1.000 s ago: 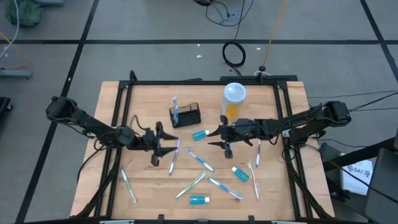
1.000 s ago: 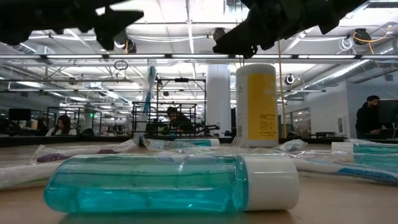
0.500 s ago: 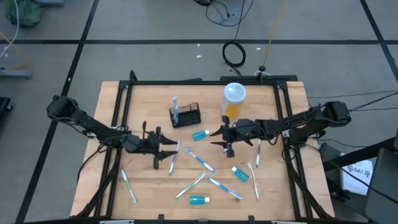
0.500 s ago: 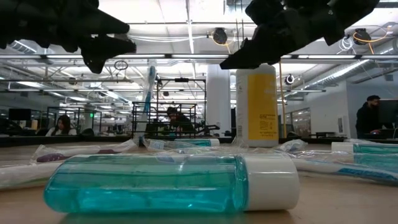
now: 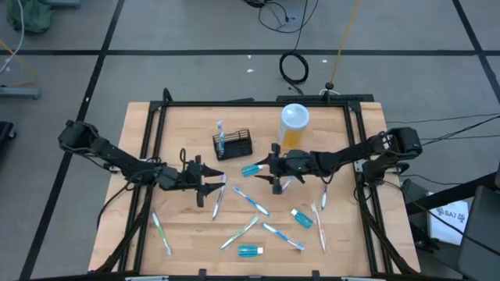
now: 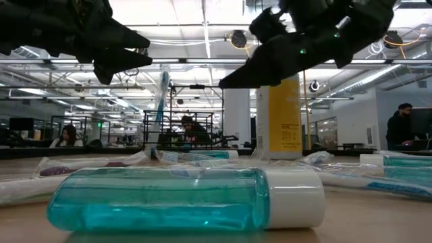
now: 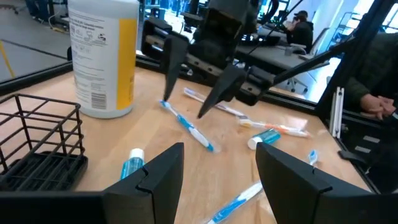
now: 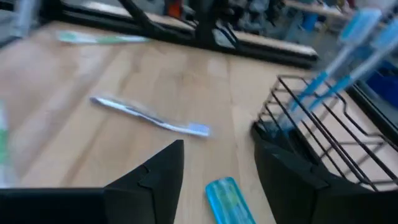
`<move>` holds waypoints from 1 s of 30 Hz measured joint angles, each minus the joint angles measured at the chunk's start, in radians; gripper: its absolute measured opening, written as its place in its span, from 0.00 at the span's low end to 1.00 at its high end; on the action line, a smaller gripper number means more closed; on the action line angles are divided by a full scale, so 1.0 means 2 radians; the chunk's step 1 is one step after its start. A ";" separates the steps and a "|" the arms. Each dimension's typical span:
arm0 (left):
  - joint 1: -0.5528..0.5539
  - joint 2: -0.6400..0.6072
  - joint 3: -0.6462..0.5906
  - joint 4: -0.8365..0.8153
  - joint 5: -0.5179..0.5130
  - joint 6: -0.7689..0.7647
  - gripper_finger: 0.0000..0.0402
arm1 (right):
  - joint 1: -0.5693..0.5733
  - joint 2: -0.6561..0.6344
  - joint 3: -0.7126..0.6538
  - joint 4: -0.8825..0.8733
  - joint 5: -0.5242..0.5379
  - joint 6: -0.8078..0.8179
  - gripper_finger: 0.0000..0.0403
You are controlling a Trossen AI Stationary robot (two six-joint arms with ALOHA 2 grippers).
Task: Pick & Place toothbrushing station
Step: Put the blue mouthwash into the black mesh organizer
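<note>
Grippers hover mid-worktop (image 5: 351,234), both jaws released, empty. Right gripper (image 5: 273,173) is near rack (image 5: 233,144); left gripper (image 5: 209,186) over a toothbrush (image 5: 218,200).

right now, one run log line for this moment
left gripper: open, empty, over brush | right gripper: open, empty, by blue bottle | rack: upright, untouched

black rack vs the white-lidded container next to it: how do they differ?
The black rack is low, open wire and boxy; the white-lidded container is taller, round and closed. The rack holds upright toothbrushes; the container shows a printed yellow label. Both stand upright at the table's far side.
</note>
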 joint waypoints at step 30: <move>0.000 0.000 0.000 -0.026 0.001 -0.012 0.52 | -0.045 0.129 0.086 -0.165 0.032 0.031 0.59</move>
